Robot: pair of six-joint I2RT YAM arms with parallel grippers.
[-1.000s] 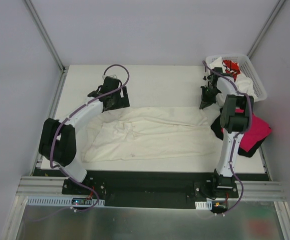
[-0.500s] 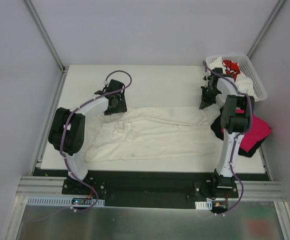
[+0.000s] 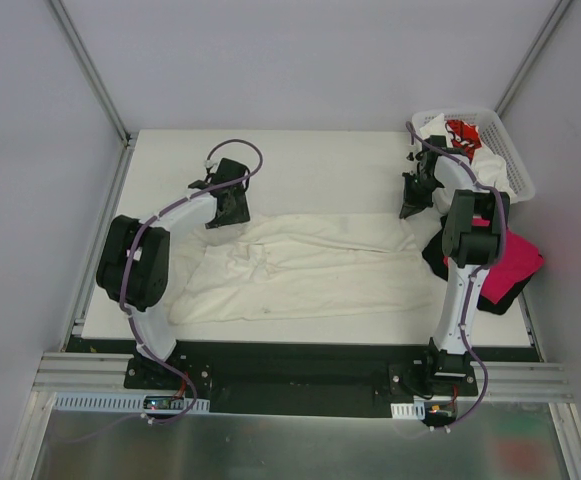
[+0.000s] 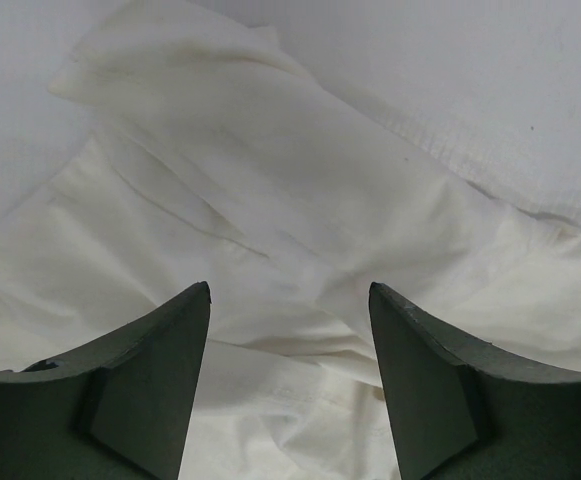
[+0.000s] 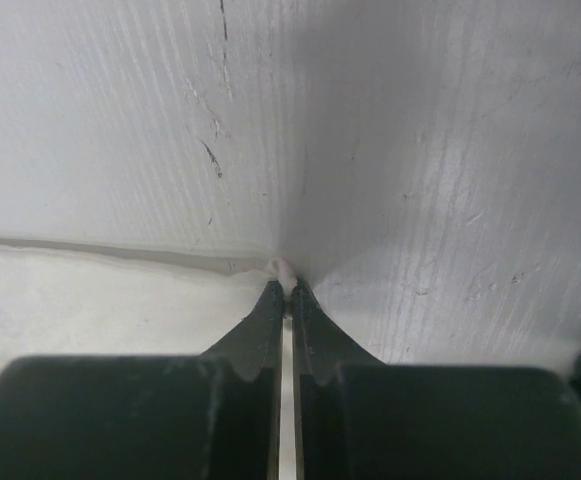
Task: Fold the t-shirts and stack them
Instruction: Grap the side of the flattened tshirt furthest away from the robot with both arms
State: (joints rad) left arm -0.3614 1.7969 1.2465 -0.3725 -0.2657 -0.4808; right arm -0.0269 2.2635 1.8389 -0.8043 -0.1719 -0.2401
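Observation:
A cream-white t-shirt (image 3: 310,265) lies spread and rumpled across the middle of the table. My left gripper (image 3: 229,208) hangs over its far left corner, open. In the left wrist view the wrinkled cloth (image 4: 270,200) lies below and between the dark fingers (image 4: 140,385), which are well apart. My right gripper (image 3: 413,205) is at the shirt's far right corner. In the right wrist view it (image 5: 288,288) is shut on a small pinch of cream cloth (image 5: 284,268). A magenta-pink t-shirt (image 3: 513,262) and a black one (image 3: 434,256) lie heaped at the right edge.
A white lattice basket (image 3: 510,150) stands at the back right and holds a white t-shirt with red print (image 3: 462,133). The right arm's upper link (image 3: 470,225) stands over the heap of shirts. Metal frame posts (image 3: 90,70) flank the table.
The left arm has folded in, and its gripper has come down closer over the shirt's far left corner with the fingers narrower than before. The right gripper has not moved.

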